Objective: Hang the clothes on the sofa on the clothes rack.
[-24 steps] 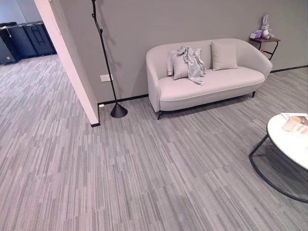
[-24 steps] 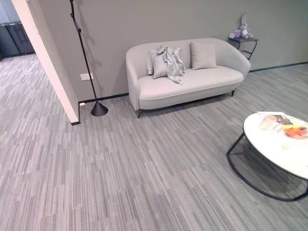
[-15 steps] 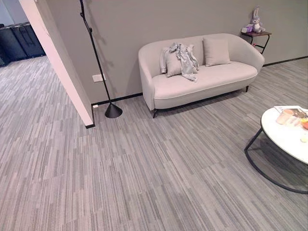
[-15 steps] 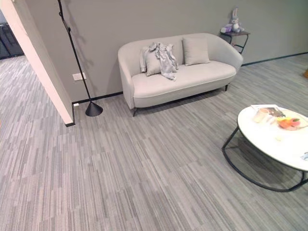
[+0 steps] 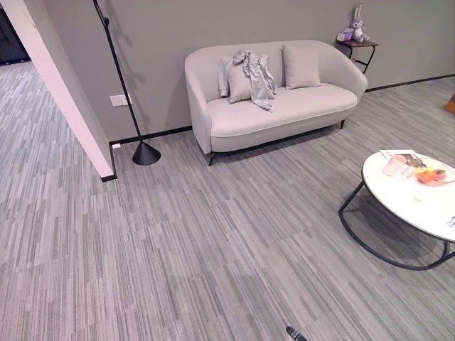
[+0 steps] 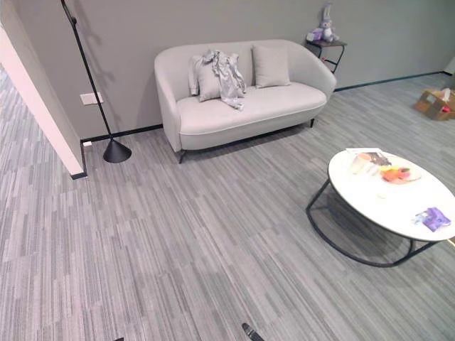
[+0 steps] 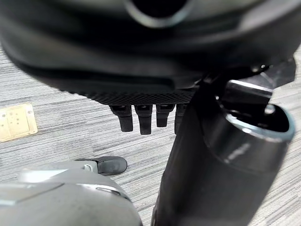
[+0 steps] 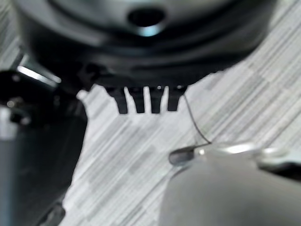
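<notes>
Swinging rightward, my view now takes in more of the round coffee table (image 6: 398, 213). My left hand (image 7: 146, 117) and right hand (image 8: 143, 101) hang empty, fingers straight, over the carpet. Grey clothes (image 5: 252, 74) drape the left cushion (image 5: 236, 82) at the sofa's (image 5: 284, 114) back, well ahead, neither hand clearly nearer.

Room: floor (image 5: 178, 241) of grey striped carpet tiles; plain grey wall (image 5: 213, 25) with a dark skirting and a white socket plate (image 5: 119, 100). Angled white pillar (image 5: 57, 85) at the left. Black floor lamp (image 5: 146, 152), cone base, beside the pillar. Small dark side table (image 5: 357, 47) in the far corner, bearing a plush rabbit (image 5: 356, 13). Round white tabletop (image 6: 387, 192) on a black wire frame, at the right. Cardboard box (image 6: 435, 104) at the far right.
</notes>
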